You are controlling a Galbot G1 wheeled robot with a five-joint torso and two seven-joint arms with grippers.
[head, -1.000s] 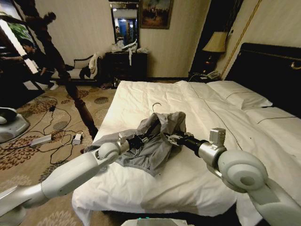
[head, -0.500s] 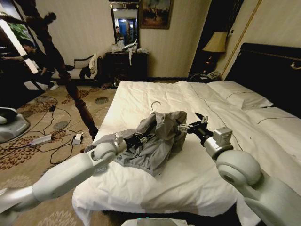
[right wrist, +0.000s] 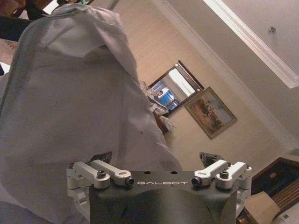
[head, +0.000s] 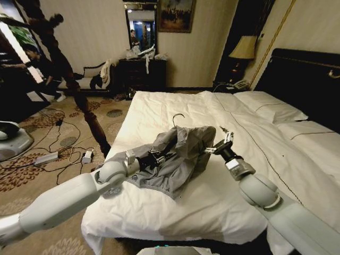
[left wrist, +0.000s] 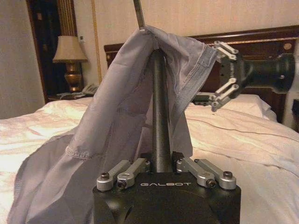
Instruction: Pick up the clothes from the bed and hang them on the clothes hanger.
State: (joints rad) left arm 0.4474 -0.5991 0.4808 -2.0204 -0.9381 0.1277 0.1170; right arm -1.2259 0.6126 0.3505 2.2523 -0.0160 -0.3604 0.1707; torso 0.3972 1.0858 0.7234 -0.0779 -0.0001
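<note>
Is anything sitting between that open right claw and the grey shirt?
Nothing visible: the right gripper, jaws open, sits beside the grey shirt, which drapes over the hanger the left gripper holds.

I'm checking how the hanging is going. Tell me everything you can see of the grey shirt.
The grey shirt is thin, soft, light grey fabric with stitched hems. It is draped over the clothes hanger, which the left gripper holds upright above the bed; the wire hook pokes out at the top. One side hangs in loose folds, trailing down onto the white duvet. The right gripper, open, sits close beside the draped edge, not gripping it.
</note>
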